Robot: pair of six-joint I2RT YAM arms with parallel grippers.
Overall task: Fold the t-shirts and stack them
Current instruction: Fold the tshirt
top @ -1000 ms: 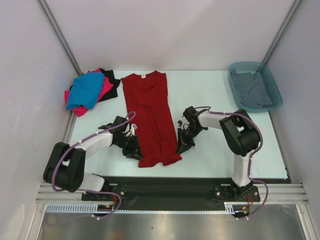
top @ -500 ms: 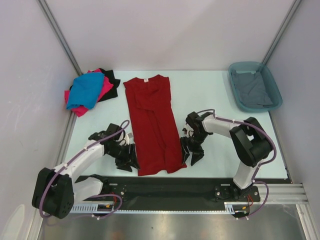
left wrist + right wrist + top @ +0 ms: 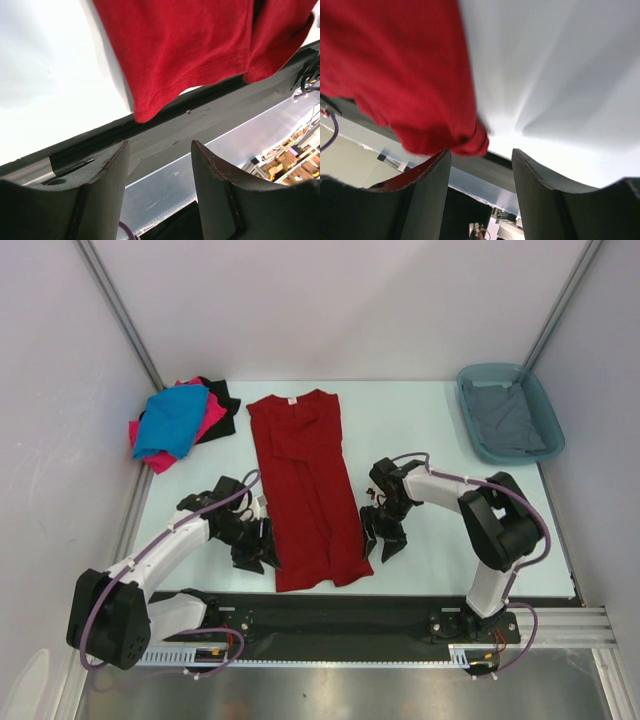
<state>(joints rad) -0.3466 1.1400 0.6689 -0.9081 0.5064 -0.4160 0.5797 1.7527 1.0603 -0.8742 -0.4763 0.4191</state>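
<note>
The dark red t-shirt [image 3: 308, 490] is laid on the surface [image 3: 430, 440] between the left gripper [image 3: 255, 552] and right gripper [image 3: 385, 537], both open and empty. Soft, light cloth (it sags) is best pinched at hem corners.

Walls: I see plain white panels [image 3: 350, 300] on three sides.
Table: pale top [image 3: 420, 430], black front rail [image 3: 330, 615].
Light: soft, even.

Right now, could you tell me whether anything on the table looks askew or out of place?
The red shirt lies slanted, and its right hem corner is curled. At the far left, the blue shirt, pink shirt and black shirt sit in an uneven stack.
</note>
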